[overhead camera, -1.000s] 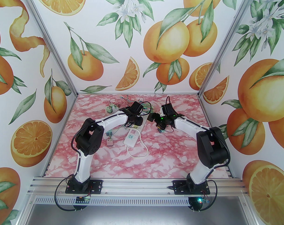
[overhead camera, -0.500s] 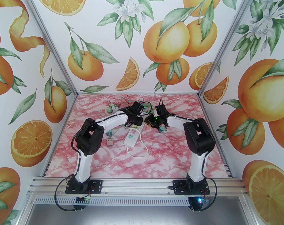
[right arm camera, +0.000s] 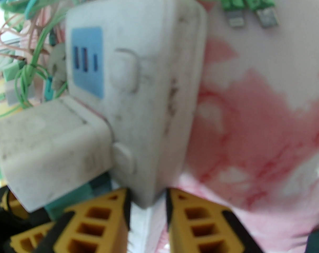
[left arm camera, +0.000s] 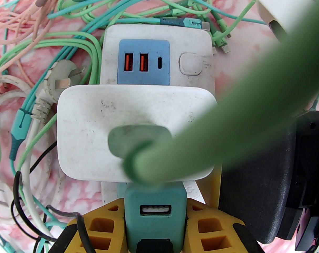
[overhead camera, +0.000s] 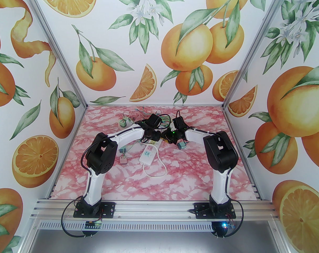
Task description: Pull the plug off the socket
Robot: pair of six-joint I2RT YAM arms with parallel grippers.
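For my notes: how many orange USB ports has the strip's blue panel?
2: left orange port and right orange port, side by side, left of the dark slot.

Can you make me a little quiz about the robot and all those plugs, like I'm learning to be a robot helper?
1. True or false: the left gripper is shut on the teal USB charger.
2. What colour are the two USB ports on the white power strip? A) orange B) black C) purple
3. Fill in the gap: the thick ____ cable goes into the white adapter.

Key: 1 true; 2 A; 3 green.
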